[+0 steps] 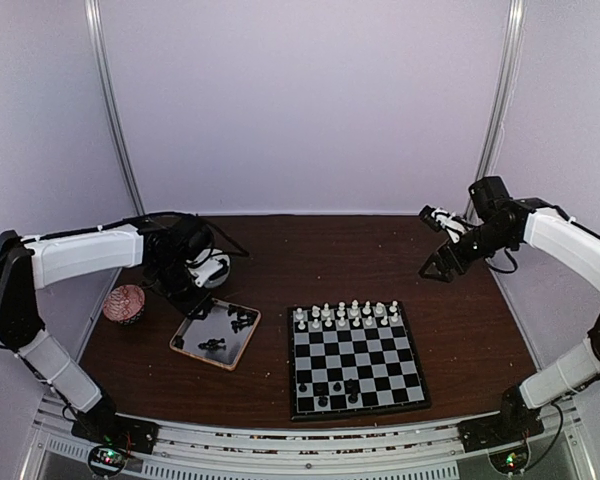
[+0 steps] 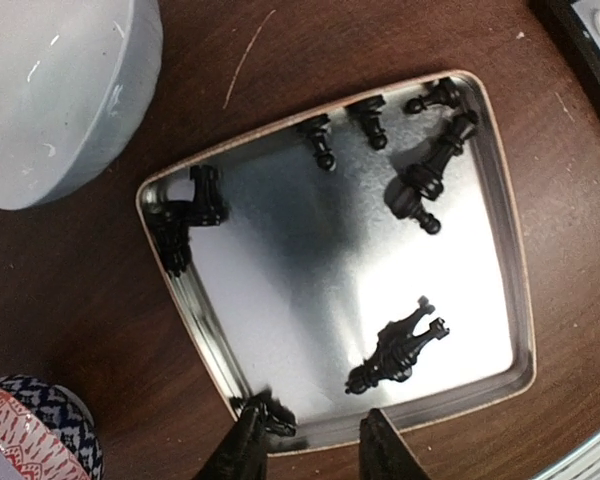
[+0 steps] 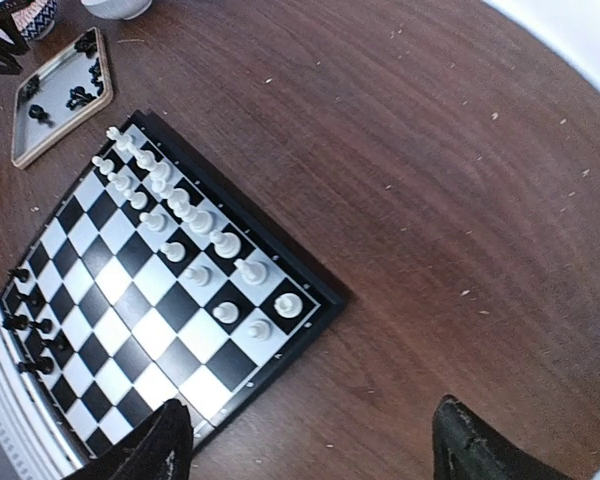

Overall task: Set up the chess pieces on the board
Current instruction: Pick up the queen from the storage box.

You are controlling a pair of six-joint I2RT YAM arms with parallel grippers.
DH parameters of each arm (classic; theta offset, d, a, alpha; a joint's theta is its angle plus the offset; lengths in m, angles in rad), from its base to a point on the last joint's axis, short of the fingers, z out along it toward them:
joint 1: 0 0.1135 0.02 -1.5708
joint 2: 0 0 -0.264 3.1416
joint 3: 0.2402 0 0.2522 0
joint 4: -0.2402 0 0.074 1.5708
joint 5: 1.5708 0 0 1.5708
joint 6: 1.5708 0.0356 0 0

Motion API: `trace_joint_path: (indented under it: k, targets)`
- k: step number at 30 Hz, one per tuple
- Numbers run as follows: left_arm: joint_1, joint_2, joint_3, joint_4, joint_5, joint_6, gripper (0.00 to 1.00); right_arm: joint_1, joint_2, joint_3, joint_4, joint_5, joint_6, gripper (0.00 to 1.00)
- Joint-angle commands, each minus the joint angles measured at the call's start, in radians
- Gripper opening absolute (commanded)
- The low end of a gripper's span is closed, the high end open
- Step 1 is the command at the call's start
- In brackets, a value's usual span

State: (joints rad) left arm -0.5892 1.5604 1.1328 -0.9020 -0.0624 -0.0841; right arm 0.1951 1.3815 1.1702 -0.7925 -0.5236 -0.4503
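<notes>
In the top view, the flat black-and-grey checked chessboard (image 1: 357,360) is seen at the middle of the dark brown wooden desk's (image 1: 460,320) near edge. The small white chess pieces (image 1: 346,314) are ranked in two rows along its far side, and a few glossy black chess pieces (image 1: 338,392) stand by its near side. The shallow square metal tray with a wooden rim (image 1: 216,333) lies left of the board under the left gripper (image 1: 195,302). The right gripper (image 1: 437,268) is held up near the far right corner.

From the left wrist, further black pieces are shown toppled on the tray's floor, mostly along its rim. The fingers (image 2: 242,452) are parted with nothing between them, though one piece lies just beside one finger.

From the right wrist, the fingers (image 3: 160,445) are spread wide and empty. Pale crumbs (image 3: 466,293) are shown here.
</notes>
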Motion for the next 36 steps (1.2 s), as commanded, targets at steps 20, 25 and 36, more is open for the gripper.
trace_joint_path:
  k: [20, 25, 36]
  targets:
    - [-0.015, 0.291, 0.213, 0.152, 0.191, 0.261, 0.25, 0.004, 0.093, -0.058, -0.023, -0.203, -0.034, 0.67]
    - [-0.022, 0.332, 0.209, 0.152, 0.182, 0.264, 0.28, 0.004, 0.103, -0.054, -0.043, -0.206, -0.045, 0.66]
    - [-0.047, 0.390, 0.204, 0.140, 0.210, 0.285, 0.28, 0.004, 0.129, -0.049, -0.058, -0.211, -0.052, 0.66]
